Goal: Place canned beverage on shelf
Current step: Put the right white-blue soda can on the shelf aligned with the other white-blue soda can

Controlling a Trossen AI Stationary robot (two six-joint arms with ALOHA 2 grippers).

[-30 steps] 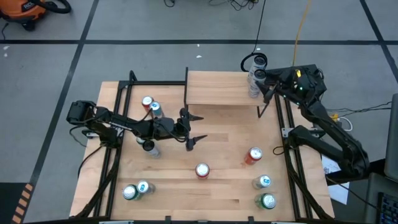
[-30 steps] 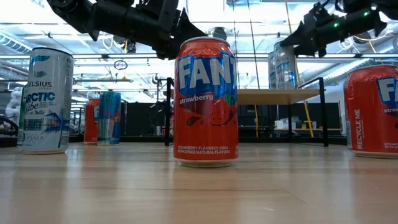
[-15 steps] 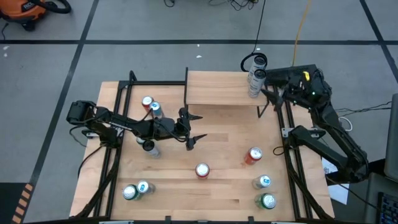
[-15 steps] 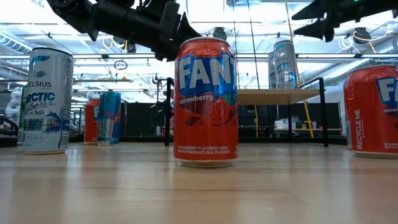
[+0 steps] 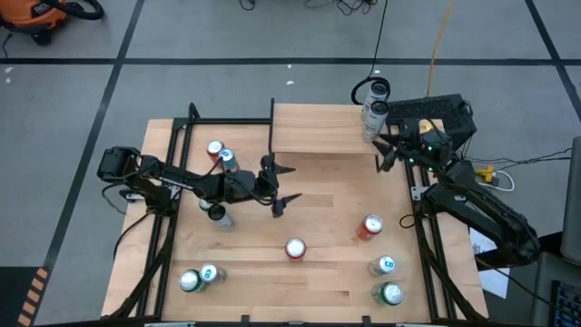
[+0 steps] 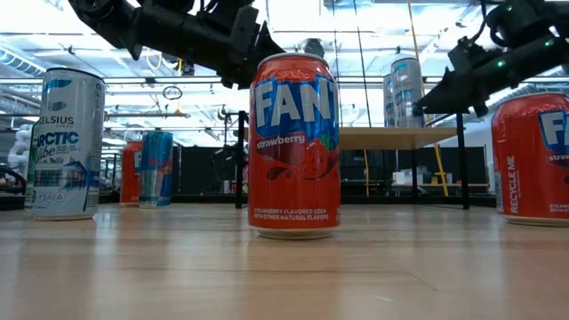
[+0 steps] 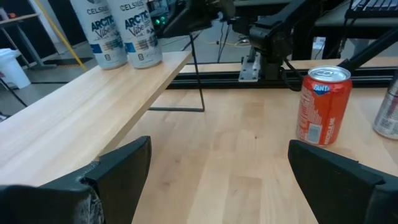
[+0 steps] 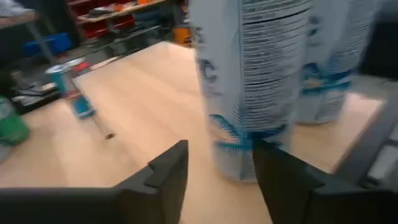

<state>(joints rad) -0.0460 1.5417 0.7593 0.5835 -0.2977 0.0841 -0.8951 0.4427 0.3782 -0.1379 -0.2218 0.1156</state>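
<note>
Grey workshop floor surrounds the table; on the shelf (image 5: 327,129), two tall cans (image 5: 372,113) stand just ahead of the right gripper (image 5: 385,151), its empty jaws narrowly parted. Any forward drift risks toppling them. The left gripper (image 5: 283,186) hovers wide open mid-table.

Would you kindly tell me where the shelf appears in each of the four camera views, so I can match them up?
High view: the shelf lies at the table's far edge, centre-right.
Low view: a thin board on black legs, behind the Fanta can.
Left wrist view: a long plank running to the Celsius cans.
Right wrist view: the wood surface under those cans.
Shared landmark: the two Celsius cans on its end.
</note>
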